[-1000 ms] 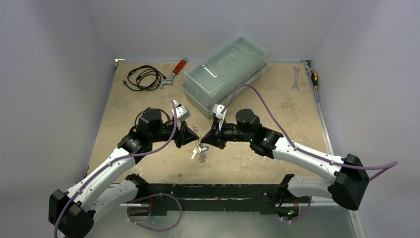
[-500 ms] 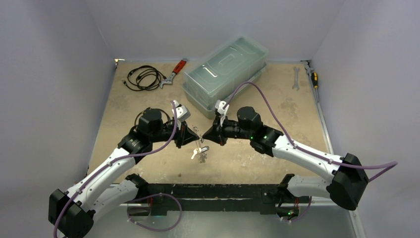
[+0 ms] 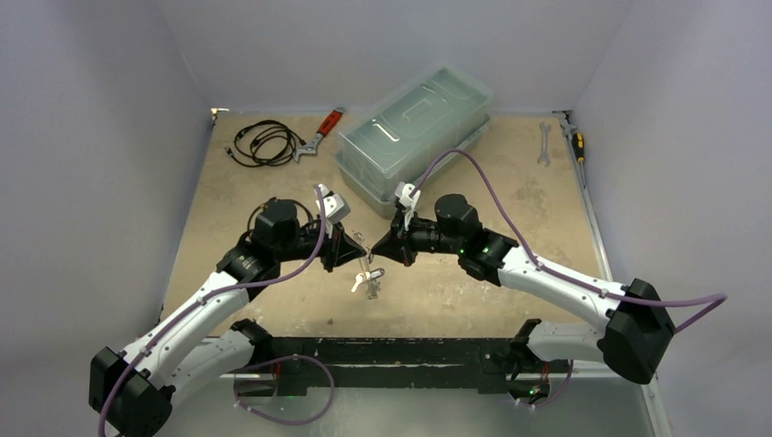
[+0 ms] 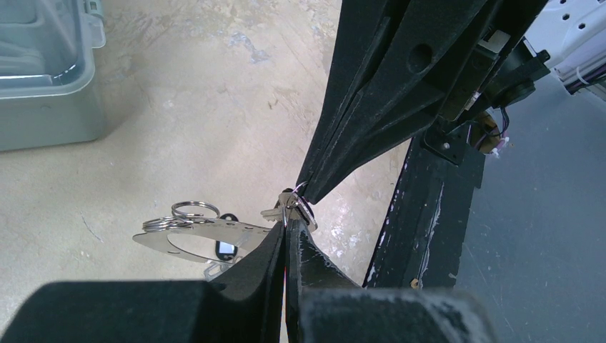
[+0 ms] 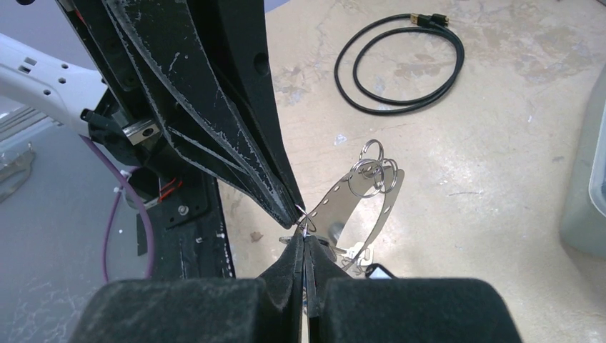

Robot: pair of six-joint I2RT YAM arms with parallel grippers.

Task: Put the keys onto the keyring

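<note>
Both grippers meet tip to tip above the table's near middle. My left gripper (image 3: 363,248) (image 4: 288,227) is shut on one end of the keyring (image 4: 207,232), a thin pale oval band with small holes and several wire rings on it. The keyring also shows in the right wrist view (image 5: 361,196). My right gripper (image 3: 374,248) (image 5: 305,239) is shut on the thin wire ring of a silver key (image 4: 275,212) with a black tag, right at the left fingertips. More keys (image 3: 369,280) hang under the band. One tagged key (image 5: 376,270) shows below it.
A clear lidded plastic box (image 3: 414,123) stands behind the grippers. A coiled black cable (image 3: 264,141) and a red-handled adjustable wrench lie at the back left. A spanner (image 3: 544,143) and a screwdriver (image 3: 577,141) lie at the back right. A black rail (image 3: 391,350) runs along the near edge.
My right gripper has shifted slightly, and the hanging keys have hardly moved. The left arm has hardly moved.
</note>
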